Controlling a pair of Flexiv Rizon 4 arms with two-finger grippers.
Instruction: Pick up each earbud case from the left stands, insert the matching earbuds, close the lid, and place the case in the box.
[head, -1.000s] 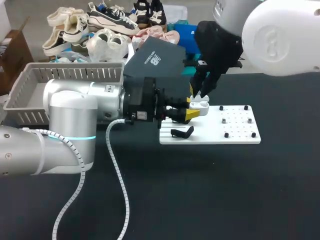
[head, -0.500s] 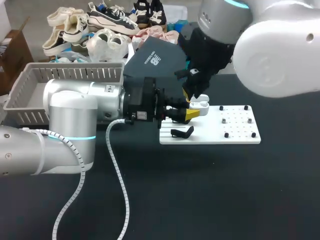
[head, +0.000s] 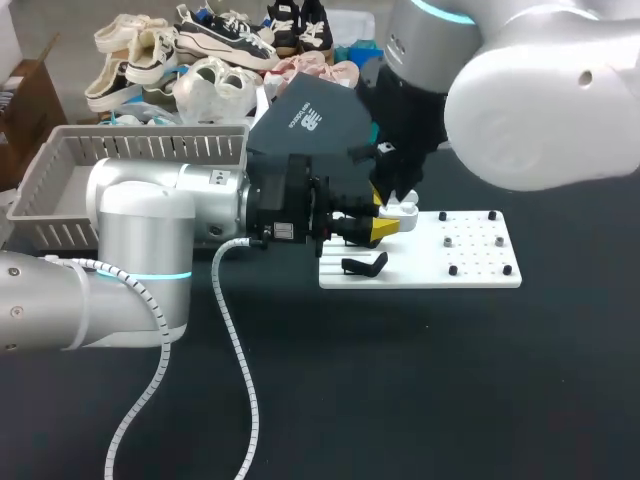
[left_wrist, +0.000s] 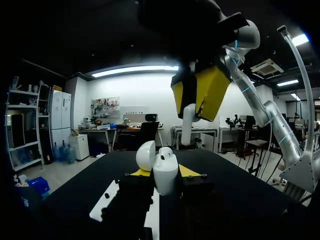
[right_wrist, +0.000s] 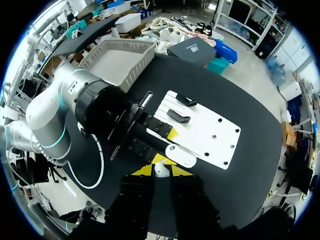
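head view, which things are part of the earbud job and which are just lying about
In the job: open white case in the left gripper; earbud in the right gripper; white board.
Lying about: grey basket; two black pieces on the board, untouched; role unclear.

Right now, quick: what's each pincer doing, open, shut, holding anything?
Left pincer: closed on the white earbud case, lid open.
Right pincer: closed on a white earbud, above that case.
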